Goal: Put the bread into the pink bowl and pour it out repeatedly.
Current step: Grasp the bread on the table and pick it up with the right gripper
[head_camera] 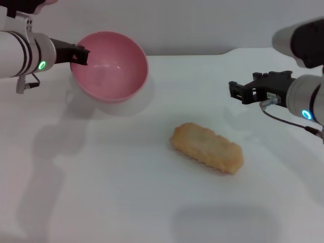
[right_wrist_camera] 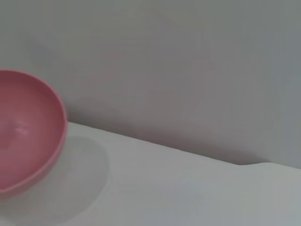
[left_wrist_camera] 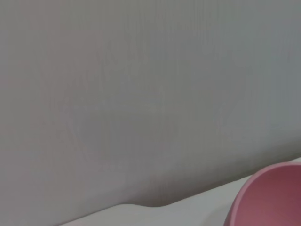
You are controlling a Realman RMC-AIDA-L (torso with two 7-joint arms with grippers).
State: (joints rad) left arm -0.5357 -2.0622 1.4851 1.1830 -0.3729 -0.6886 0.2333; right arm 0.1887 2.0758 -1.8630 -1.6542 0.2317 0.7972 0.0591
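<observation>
The pink bowl (head_camera: pixel 109 68) hangs tilted above the table's far left, its glossy inside turned toward me and holding nothing. My left gripper (head_camera: pixel 81 55) is shut on its left rim. Part of the bowl also shows in the left wrist view (left_wrist_camera: pixel 273 197) and in the right wrist view (right_wrist_camera: pixel 23 132). The bread (head_camera: pixel 206 148), a golden ridged loaf, lies flat on the white table (head_camera: pixel 126 202), right of centre and apart from the bowl. My right gripper (head_camera: pixel 235 91) hovers at the right, above and behind the bread, pointing left, touching nothing.
A grey wall (right_wrist_camera: pixel 188 70) rises behind the table's far edge. The bowl's shadow (head_camera: pixel 66 136) falls on the table's left part. Nothing else stands on the table.
</observation>
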